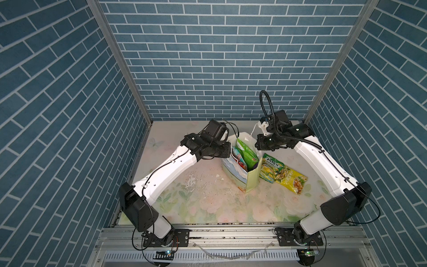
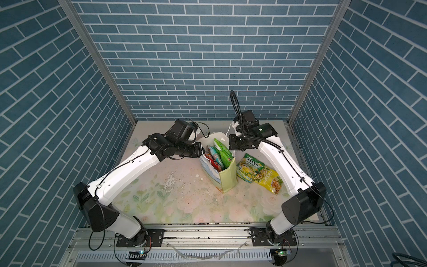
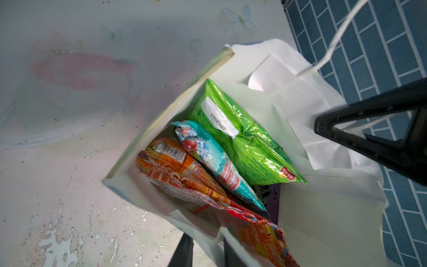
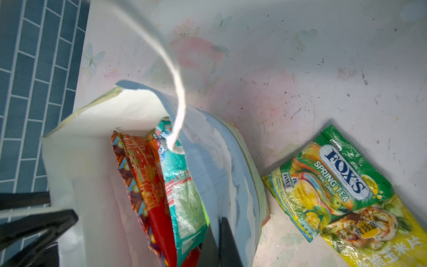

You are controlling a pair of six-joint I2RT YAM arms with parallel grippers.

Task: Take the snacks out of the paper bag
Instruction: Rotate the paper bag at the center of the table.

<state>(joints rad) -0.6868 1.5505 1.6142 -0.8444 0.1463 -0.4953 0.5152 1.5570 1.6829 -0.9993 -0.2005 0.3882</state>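
My right gripper (image 4: 216,235) pinches one wall of the small upright painted paper bag (image 1: 253,178). My left gripper (image 3: 206,238) straddles the opposite wall, grip unclear, presumably to spread the mouth. Inside the bag: glossy green packet (image 3: 242,138), teal packet (image 3: 215,159), orange packet (image 3: 171,157). Beside the bag, already out: green-yellow FOX'S packet (image 4: 335,180), yellow packet (image 4: 381,235).

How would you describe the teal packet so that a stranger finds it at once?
On the table stands one paper bag. Among the packets inside, the teal packet is the slim one between the green bag and the orange packet; only it is blue-green.
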